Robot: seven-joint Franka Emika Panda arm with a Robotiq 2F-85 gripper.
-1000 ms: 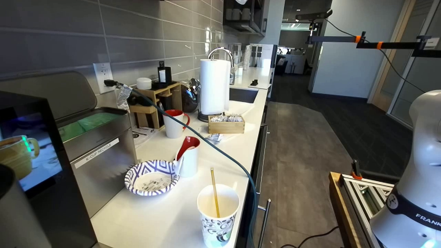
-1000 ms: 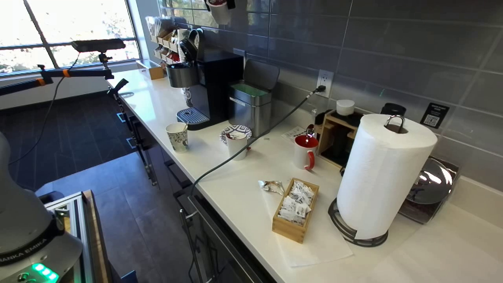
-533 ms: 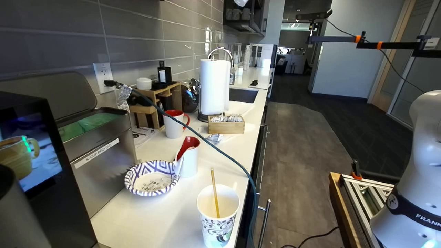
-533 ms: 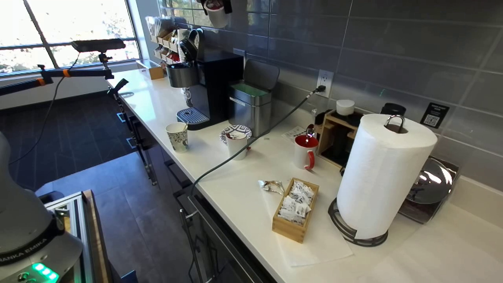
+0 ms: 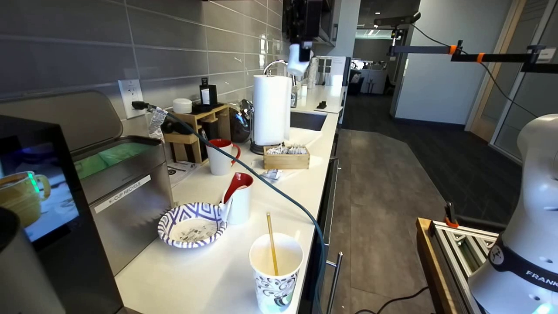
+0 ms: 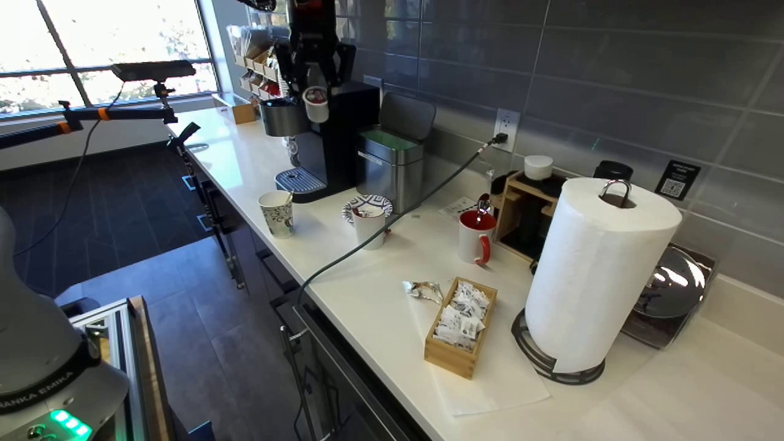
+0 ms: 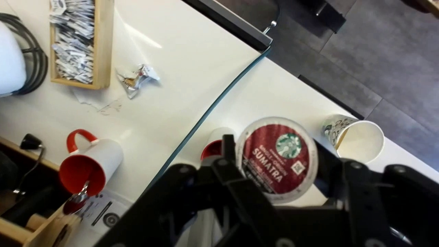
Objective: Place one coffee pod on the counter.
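My gripper (image 7: pixel 274 156) is shut on a coffee pod (image 7: pixel 277 161) with a dark red Sumatra lid, one black finger on each side of it. In both exterior views the gripper (image 5: pixel 302 43) (image 6: pixel 315 76) hangs in the air, holding the white pod (image 5: pixel 297 63) (image 6: pixel 316 107) well above the counter. The pod is tilted, its lid partly facing the exterior view where the red shows. The white counter (image 5: pixel 183 283) (image 6: pixel 349 294) (image 7: pixel 178 37) runs along the grey tiles. In the wrist view the pod and fingers hide part of it.
A cable (image 6: pixel 361 242) crosses the counter. A paper cup (image 5: pixel 274 288), a tipped-looking white mug (image 5: pixel 239 207), a patterned bowl (image 5: pixel 192 235), another mug (image 6: pixel 474 239), a wooden packet box (image 6: pixel 456 355), a paper towel roll (image 6: pixel 600 275), a coffee machine (image 6: pixel 343 128) and a metal bin (image 6: pixel 392 177) stand there.
My gripper has come down from the top edge into both exterior views with the pod held in it. The things on the counter have not moved.
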